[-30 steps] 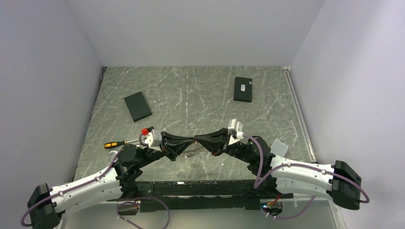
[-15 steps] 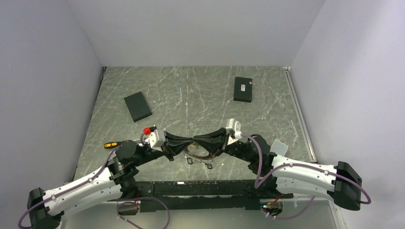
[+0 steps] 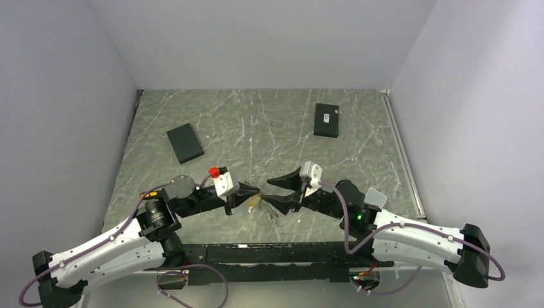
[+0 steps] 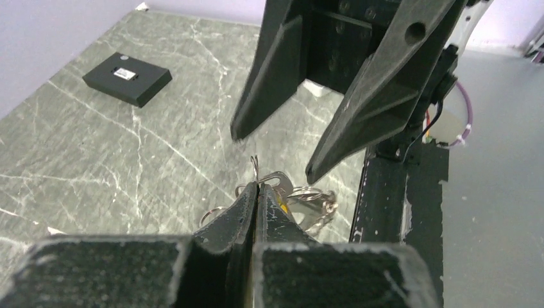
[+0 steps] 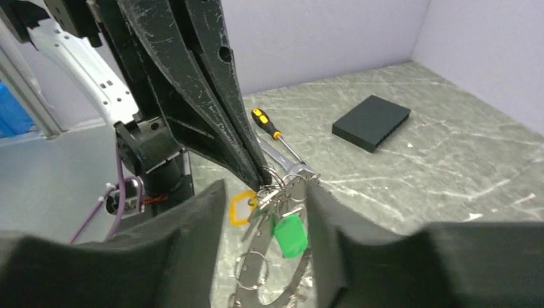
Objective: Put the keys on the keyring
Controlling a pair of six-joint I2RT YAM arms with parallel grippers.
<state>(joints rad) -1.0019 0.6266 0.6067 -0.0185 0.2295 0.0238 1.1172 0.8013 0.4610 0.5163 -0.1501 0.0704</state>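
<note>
The keys [image 5: 277, 196] hung in a bunch low in the middle of the top view, one with a yellow head [image 5: 240, 207], and the keyring [image 5: 289, 292] dangled below them. The left gripper [image 5: 262, 172] had its fingers pressed together on the keys. The right gripper [image 4: 274, 156] had its fingers apart, close by. A screwdriver [image 5: 266, 123] lay behind on the table [image 5: 449, 160].

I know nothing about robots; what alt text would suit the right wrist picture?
The left pincer reaches down, shut on a dangling bunch of keys with a green tag, between the right pincer's open fingers. Behind lie a screwdriver, a wrench and a black box on a marble table.
</note>
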